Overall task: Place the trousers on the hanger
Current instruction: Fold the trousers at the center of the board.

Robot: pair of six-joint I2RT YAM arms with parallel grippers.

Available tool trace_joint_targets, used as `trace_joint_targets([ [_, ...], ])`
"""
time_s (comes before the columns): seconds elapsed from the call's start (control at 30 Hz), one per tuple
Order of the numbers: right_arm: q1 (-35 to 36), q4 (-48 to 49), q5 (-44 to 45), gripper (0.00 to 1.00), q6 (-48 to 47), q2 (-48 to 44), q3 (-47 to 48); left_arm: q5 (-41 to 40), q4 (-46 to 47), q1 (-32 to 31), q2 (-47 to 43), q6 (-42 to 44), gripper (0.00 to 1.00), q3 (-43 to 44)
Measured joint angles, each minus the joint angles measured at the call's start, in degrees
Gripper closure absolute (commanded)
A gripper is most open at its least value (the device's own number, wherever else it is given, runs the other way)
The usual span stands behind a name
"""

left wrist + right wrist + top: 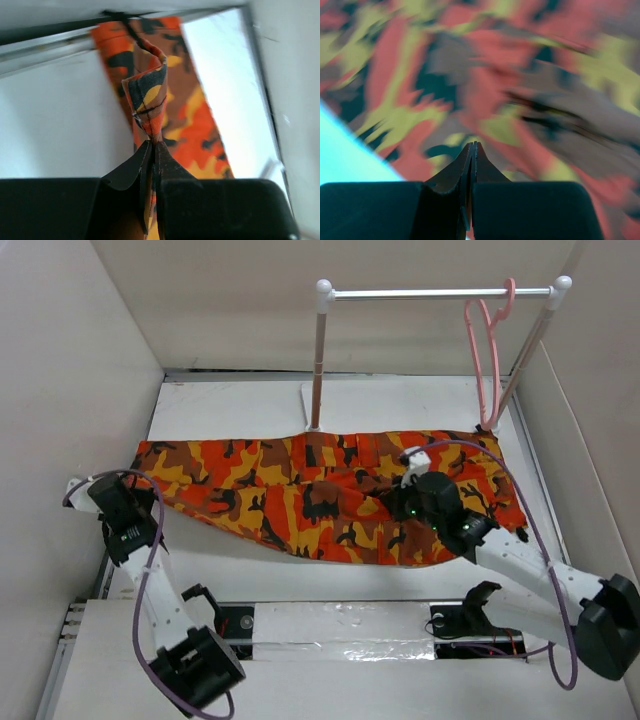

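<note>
The left arm's black two-finger gripper [152, 148] is clamped on a pinched-up fold of the soft cloth trousers in orange, red, yellow and black camouflage print [280, 485]. In the left wrist view the cloth stands up from between the jaws as a narrow, twisted ridge, with a thin black drawstring [131, 27] trailing off its far end. Seen from overhead, this grip is at the left end of the garment, close to the left wall. The right arm's black two-finger gripper [472, 146] has its jaws pressed together and sits low over the right half of the trousers. Its wrist view is blurred and filled with camouflage print, so whether any cloth is caught between the fingers cannot be told. The trousers lie spread flat and lengthwise across the white table [230, 570], from the left wall almost to the right edge. Behind them stands a white rail on two posts [440, 292], and the thin pink plastic clothes hanger [487, 360] hangs by its hook near the rail's right end, apart from the trousers.
</note>
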Motion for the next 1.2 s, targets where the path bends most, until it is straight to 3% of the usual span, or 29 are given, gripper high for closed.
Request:
trace_joint_targets([
  [0.33, -27.45, -10.58, 3.02, 1.0, 10.97, -18.16, -8.31, 6.23, -1.4, -6.6, -15.61, 4.04, 1.0, 0.35],
  [0.5, -42.77, -18.64, 6.4, 0.78, 12.68, -22.82, -6.54, 10.84, 0.07, -9.25, -21.57, 4.15, 1.0, 0.35],
  [0.53, -45.48, -20.22, 6.4, 0.75, 12.68, -22.8, -5.64, 12.15, 0.59, -9.84, -22.21, 4.2, 1.0, 0.35],
  [0.6, -50.01, -23.37, 6.71, 0.59, 13.05, -22.03, -3.61, 13.79, 1.2, -11.1, -22.56, 4.39, 1.0, 0.35],
  [0.7, -54.53, -26.47, 8.94, 0.47, 14.21, -20.92, -1.62, 14.43, 1.68, -14.08, -22.47, 5.22, 1.0, 0.35],
  [1.0, -70.36, -27.98, 10.36, 0.47, 20.0, -12.15, -3.34, 11.78, 0.07, -23.43, -22.43, 7.19, 1.0, 1.75],
  [1.2, -71.93, -22.05, 2.89, 0.47, 21.38, -2.21, -5.31, 8.52, -1.38, -25.27, -22.56, 7.98, 1.0, 3.52],
])
